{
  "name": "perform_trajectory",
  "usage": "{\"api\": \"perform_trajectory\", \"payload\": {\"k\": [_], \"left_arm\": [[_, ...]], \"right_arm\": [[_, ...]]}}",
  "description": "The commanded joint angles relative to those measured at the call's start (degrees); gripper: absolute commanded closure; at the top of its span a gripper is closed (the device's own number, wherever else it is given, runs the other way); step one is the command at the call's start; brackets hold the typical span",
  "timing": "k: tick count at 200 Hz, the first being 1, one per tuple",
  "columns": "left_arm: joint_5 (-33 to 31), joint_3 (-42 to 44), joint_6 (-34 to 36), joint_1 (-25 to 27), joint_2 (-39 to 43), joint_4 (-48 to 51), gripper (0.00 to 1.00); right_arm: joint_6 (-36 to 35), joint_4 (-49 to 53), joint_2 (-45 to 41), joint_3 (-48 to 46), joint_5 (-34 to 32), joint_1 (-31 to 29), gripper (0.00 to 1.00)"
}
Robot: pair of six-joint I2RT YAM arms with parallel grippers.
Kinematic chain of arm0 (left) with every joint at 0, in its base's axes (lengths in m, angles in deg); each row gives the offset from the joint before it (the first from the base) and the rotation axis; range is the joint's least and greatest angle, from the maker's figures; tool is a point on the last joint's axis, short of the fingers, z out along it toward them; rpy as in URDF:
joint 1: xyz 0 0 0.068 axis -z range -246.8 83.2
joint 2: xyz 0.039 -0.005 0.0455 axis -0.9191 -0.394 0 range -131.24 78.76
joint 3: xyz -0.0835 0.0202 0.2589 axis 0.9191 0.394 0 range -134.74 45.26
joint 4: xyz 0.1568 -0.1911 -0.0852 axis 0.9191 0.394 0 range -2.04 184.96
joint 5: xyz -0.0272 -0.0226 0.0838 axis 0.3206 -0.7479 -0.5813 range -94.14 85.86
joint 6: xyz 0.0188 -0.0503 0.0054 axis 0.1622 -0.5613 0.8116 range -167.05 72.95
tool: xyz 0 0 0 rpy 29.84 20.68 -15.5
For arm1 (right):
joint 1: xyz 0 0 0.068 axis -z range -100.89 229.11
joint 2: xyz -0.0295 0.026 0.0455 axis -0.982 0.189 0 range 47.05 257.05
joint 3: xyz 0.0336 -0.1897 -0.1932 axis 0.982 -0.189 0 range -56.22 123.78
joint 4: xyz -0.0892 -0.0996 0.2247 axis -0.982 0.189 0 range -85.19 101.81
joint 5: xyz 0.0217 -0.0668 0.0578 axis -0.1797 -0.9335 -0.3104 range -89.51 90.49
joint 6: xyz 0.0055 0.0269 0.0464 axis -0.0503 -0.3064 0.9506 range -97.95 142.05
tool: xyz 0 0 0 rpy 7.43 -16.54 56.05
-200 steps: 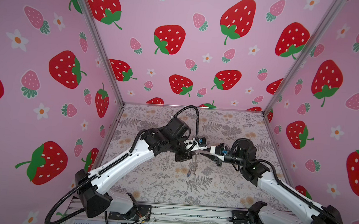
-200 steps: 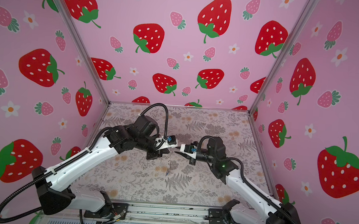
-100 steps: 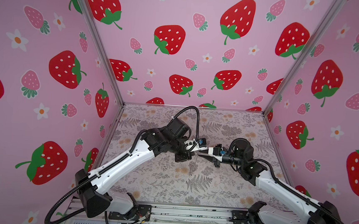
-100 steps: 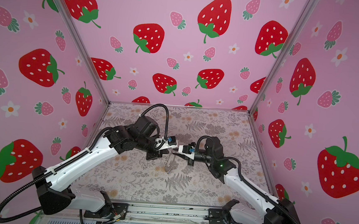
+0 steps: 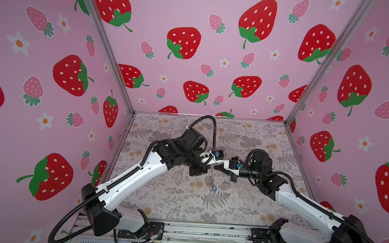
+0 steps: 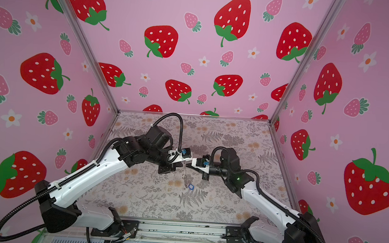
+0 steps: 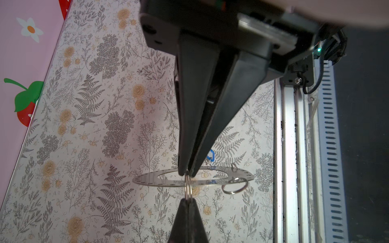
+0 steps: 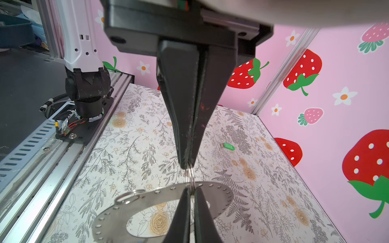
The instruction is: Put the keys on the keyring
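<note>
Evidently, the left gripper and right gripper were each pressed shut on opposite ends of one small split ring. From it the keyring was hung with the blue key above the table, where the green key was seen lying unthreaded. If the split ring were pulled unevenly, it could be slipped from either pinch and the keyring dropped.

soft, even, bright light cast only faint shadows, top views bowed at their edges, and the keyring gleamed.
</note>
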Motion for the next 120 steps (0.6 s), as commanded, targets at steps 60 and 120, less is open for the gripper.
{"api": "perform_trajectory", "payload": {"k": [60, 120], "left_arm": [[1.94, -3.09, 2.51, 0.76, -0.11, 0.56, 1.00], [2.33, -3.15, 2.72, 0.76, -0.10, 0.38, 1.00]], "right_arm": [[-0.62, 0.63, 1.11, 2.11, 2.71, -0.35, 0.87], [-0.07, 0.73, 1.58, 2.62, 4.53, -0.40, 0.90]]}}
